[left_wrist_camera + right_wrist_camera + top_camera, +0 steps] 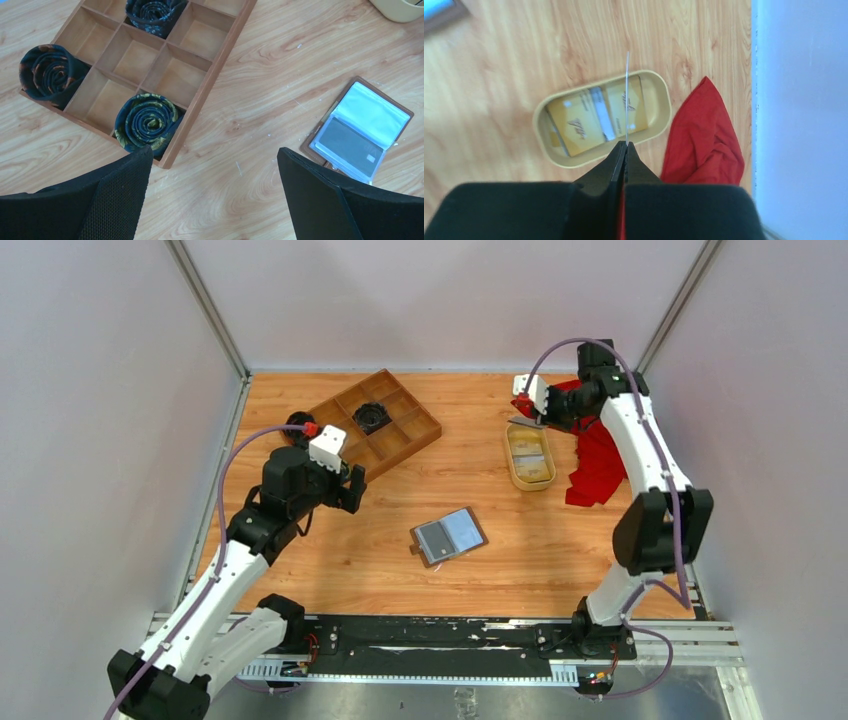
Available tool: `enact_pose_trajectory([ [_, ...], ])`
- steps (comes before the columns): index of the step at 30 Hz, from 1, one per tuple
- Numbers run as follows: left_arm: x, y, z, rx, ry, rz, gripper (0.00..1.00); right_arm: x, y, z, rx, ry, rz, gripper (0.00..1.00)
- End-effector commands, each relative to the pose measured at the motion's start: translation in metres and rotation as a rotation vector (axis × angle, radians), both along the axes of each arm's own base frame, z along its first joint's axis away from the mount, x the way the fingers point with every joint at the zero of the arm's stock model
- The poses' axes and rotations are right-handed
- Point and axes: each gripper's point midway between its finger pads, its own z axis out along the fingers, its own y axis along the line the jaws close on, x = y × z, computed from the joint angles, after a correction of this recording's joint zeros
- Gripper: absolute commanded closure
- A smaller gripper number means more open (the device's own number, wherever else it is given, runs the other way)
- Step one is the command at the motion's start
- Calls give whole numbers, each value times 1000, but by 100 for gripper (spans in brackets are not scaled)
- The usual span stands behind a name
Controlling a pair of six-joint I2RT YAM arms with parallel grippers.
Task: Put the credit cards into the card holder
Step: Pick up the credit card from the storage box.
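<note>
credit cards (589,122) in yellow dish (540,135)

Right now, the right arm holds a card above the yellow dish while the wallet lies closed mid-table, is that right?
Not quite. The wallet lies open, not closed: the left wrist view shows it spread flat with a dark card inside. The rest stands: the right gripper pinches a card above the yellow dish.
</note>
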Motion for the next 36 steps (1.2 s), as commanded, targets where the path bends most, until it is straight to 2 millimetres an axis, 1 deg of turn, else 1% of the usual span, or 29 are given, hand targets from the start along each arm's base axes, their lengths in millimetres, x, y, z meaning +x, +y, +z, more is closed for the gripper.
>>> enact_pose_trajectory([
  [1,-3,-1,13,-33,-31,-4,0,-52,22,36,231,73,-63,100],
  [2,-4,-1,15,-41,-35,-4,0,-63,26,42,267,80,-68,100],
  [3,-4,-3,17,-57,-34,-4,0,-75,30,43,301,99,-73,100],
  [7,-9,-11,26,-139,-31,-14,0,-112,44,66,446,145,-108,100],
  [11,-24,-32,32,-301,18,-71,0,-140,58,80,576,222,-127,100],
  [14,-39,-49,37,-462,54,-116,0,-153,67,90,663,269,-135,100],
  [19,-60,-67,40,-694,124,-165,0,-167,82,92,808,405,-133,100],
  [20,-64,-70,40,-733,134,-177,0,-169,85,90,836,439,-131,100],
  [22,-68,-73,30,-788,194,-165,0,-171,90,86,885,489,-121,100],
  [24,-72,-75,19,-806,240,-152,0,-172,94,81,920,525,-111,100],
  [27,-78,-81,3,-804,269,-131,0,-172,101,68,947,588,-109,100],
  [29,-83,-87,-6,-790,276,-126,0,-174,108,57,941,647,-118,100],
  [31,-91,-98,-15,-783,292,-145,0,-176,114,45,931,705,-125,100],
  [32,-93,-102,-16,-798,289,-153,0,-177,118,39,924,726,-127,100],
  [35,-95,-110,-31,-831,302,-143,0,-180,125,18,900,790,-148,100],
  [36,-95,-112,-32,-842,293,-146,0,-179,126,12,895,812,-159,100],
])
